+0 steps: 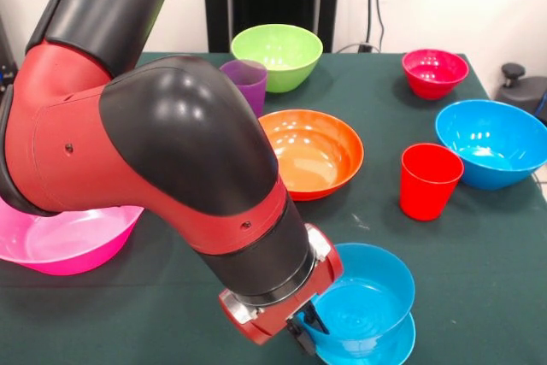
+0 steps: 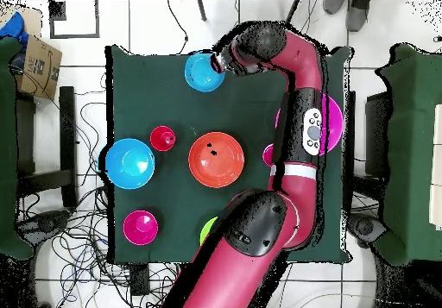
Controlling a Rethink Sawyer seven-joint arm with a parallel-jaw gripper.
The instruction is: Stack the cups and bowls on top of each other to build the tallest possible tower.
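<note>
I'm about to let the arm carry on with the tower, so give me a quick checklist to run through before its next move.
1. Gripper at the small blue bowls: ok, at their rim.
2. Grip closed: ok, fingers shut on the rim.
3. Small blue bowls nested: ok, one sits in the other.
4. Orange bowl free to take: ok, open and alone.
5. Purple cup reachable: cannot tell, partly behind the arm.
6. Red cup upright: ok.
</note>
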